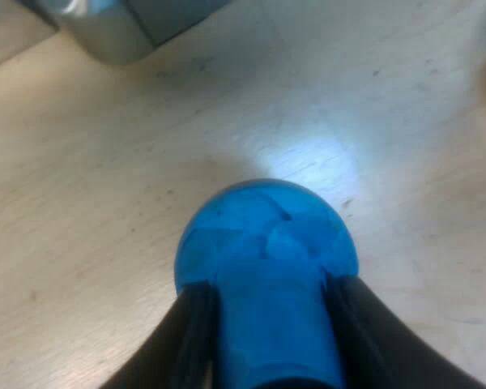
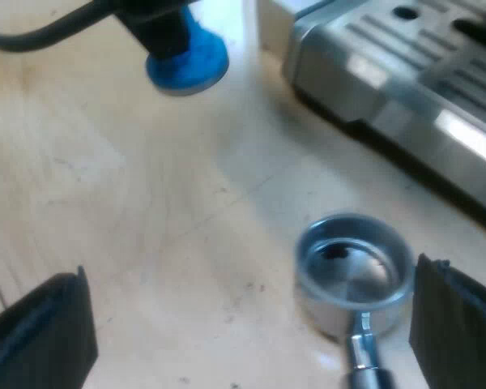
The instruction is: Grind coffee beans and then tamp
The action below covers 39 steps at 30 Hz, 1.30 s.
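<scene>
**Operator:** Left wrist view: what is held?

**Legend:** Your left gripper [image 1: 269,288] is clamped on the blue tamper [image 1: 267,235], one black finger on each side of its stem. The rounded blue end reaches past the fingertips over the pale wooden table [image 1: 81,162]. A corner of the espresso machine [image 1: 113,28] lies beyond.

**Operator:** Right wrist view: where is the holder?

**Legend:** The metal holder [image 2: 352,271] lies loose on the table, just beside the machine's front, with its handle pointing back toward your right gripper [image 2: 251,275]. That gripper's jaws stand wide apart with nothing between them, and the basket sits close to one finger. The basket shows bare metal and one dark speck, with no heap of grounds. Farther off, the left gripper [image 2: 166,32] has the tamper [image 2: 186,61] low over the table near the machine's corner. Whether its base touches the wood cannot be told.

**Operator:** Which step is this, and how is it done well?

**Legend:** With the basket bare, grinding appears not yet done, so taking up the holder is the likely step.
- Centre your open jaws across the handle, not the basket rim.
- Close squarely, so the round handle cannot roll.
- Lift with the basket level.
- Hold the tamper well apart from the holder until grounds fill the basket.
- When you tamp, bring the tamper down upright, since a tilt would pack the grounds unevenly.
</scene>
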Motion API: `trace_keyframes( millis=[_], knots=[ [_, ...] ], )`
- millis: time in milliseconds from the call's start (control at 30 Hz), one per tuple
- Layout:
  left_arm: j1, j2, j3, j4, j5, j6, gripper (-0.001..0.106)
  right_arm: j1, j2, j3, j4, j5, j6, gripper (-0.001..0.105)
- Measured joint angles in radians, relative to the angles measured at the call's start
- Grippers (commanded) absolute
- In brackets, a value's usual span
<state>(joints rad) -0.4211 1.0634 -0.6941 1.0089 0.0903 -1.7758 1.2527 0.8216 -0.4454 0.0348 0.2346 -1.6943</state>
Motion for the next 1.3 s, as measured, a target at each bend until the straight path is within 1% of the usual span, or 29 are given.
trace_keyframes(
  millis=[133,200,300,400,433,467,533,633,700,833,867,900,933,1000,1033,1067,1100,1133,1167,1200,1233,1300],
  knots=[
    [0.068,0.000,0.036,-0.035,0.000,0.009,0.000,0.000,0.047,-0.009,-0.028,-0.013,0.000,0.081],
    [0.099,-0.001,0.055,-0.074,0.000,0.024,0.000,0.000,0.076,-0.011,-0.051,-0.024,0.000,0.081],
    [0.134,-0.001,0.081,-0.111,0.000,0.026,0.000,0.000,0.106,-0.013,-0.063,-0.029,0.002,0.081],
    [0.142,-0.001,0.095,-0.129,0.000,0.041,0.000,0.000,0.126,-0.013,-0.063,-0.029,0.004,0.081],
    [0.141,-0.001,0.109,-0.151,-0.002,0.063,0.000,0.000,0.143,-0.013,-0.063,-0.029,0.008,0.081],
    [0.141,-0.001,0.118,-0.167,-0.002,0.067,0.000,0.000,0.161,-0.013,-0.065,-0.030,0.021,0.081],
    [0.141,0.016,0.130,-0.184,-0.002,0.069,0.000,0.000,0.183,-0.019,-0.073,-0.030,0.026,0.081],
    [0.141,0.069,0.135,-0.207,-0.006,0.069,0.000,-0.002,0.217,-0.022,-0.105,-0.030,0.026,0.081],
    [0.141,0.112,0.135,-0.216,-0.013,0.070,0.000,-0.002,0.231,-0.024,-0.117,-0.030,0.038,0.081],
    [0.141,0.158,0.128,-0.227,-0.015,0.070,0.002,-0.002,0.233,-0.024,-0.123,-0.030,0.050,0.081],
    [0.141,0.165,0.124,-0.227,-0.015,0.070,0.008,-0.002,0.233,-0.026,-0.122,-0.030,0.050,0.081],
    [0.141,0.170,0.123,-0.227,-0.015,0.070,0.018,-0.002,0.233,-0.026,-0.125,-0.030,0.052,0.081],
    [0.141,0.171,0.121,-0.227,-0.015,0.070,0.020,-0.002,0.235,-0.026,-0.125,-0.030,0.052,0.081],
    [0.141,0.171,0.121,-0.229,-0.015,0.070,0.053,-0.002,0.235,-0.026,-0.125,-0.030,0.052,0.081],
    [0.141,0.171,0.121,-0.229,-0.015,0.070,0.062,-0.002,0.235,-0.026,-0.125,-0.030,0.052,0.081],
    [0.141,0.173,0.121,-0.229,-0.015,0.070,0.065,-0.002,0.235,-0.026,-0.128,-0.030,0.052,0.081],
    [0.141,0.180,0.126,-0.223,-0.015,0.070,0.090,-0.002,0.235,-0.026,-0.127,-0.030,0.054,0.081],
    [0.141,0.184,0.130,-0.221,-0.015,0.070,0.099,-0.002,0.235,-0.026,-0.127,-0.030,0.054,0.081],
    [0.141,0.190,0.130,-0.207,0.002,0.070,0.105,-0.002,0.235,-0.028,-0.127,-0.030,0.053,0.081],
    [0.141,0.190,0.129,-0.197,0.020,0.073,0.105,-0.002,0.235,-0.028,-0.127,-0.030,0.053,0.081],
    [0.141,0.190,0.122,-0.185,0.060,0.078,0.105,-0.002,0.235,-0.032,-0.127,-0.030,0.053,0.081],
    [0.141,0.186,0.101,-0.160,0.083,0.080,0.105,-0.002,0.235,-0.039,-0.129,-0.030,0.053,0.081]
  ],
)
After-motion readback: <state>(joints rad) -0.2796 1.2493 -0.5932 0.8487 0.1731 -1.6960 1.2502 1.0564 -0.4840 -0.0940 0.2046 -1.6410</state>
